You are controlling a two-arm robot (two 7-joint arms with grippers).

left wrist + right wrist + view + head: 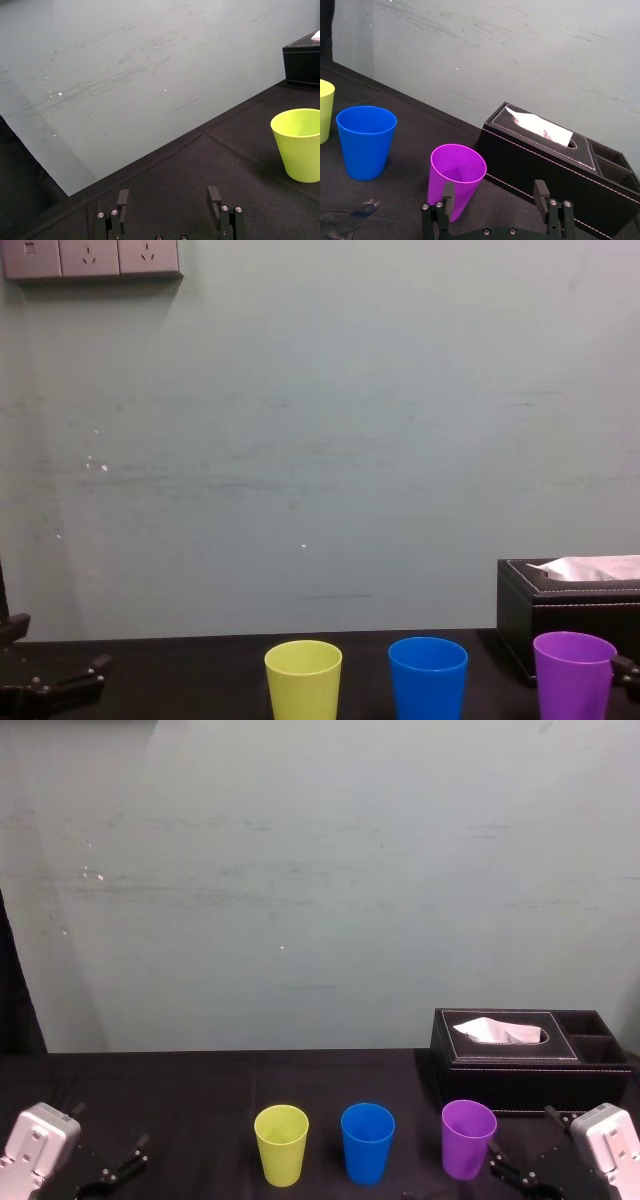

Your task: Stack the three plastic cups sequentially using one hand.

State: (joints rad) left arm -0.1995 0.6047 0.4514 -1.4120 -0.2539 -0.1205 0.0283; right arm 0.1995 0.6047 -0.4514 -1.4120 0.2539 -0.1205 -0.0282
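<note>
Pale grey-green wall [300,870] takes up the upper two thirds of the head view, scuffed with faint horizontal streaks. Below it, across the bottom of the frame, runs a table [180,1090] covered in black cloth.

A black stitched tissue box [530,1060] sits at the right of the head view, against the back of the table, with open compartments at its right end.

The left gripper [168,197] rests low in the lower left corner of the head view, on a grey-white wrist. Its two black fingers [122,199] are spread wide with nothing between them, over bare cloth and well apart from the nearest cup. The right gripper [494,191] sits in the lower right corner of the head view, in front of the tissue box. Its fingers [541,190] are likewise spread and hold nothing. The purple cup stands just beside it, toward the centre of the frame, outside the gap between the fingers.

Three cups stand upright, mouths up, in a row along the bottom centre of the head view, each apart from the next. The yellow-green cup [281,1146] is leftmost, the blue cup [367,1144] is in the middle, and the purple cup [468,1140] is rightmost, just in front of the tissue box's left end. None is nested in another.

A row of grey sockets [90,257] is on the wall at the upper left of the chest view. A white tissue [495,1032] pokes from the slot in the box.
</note>
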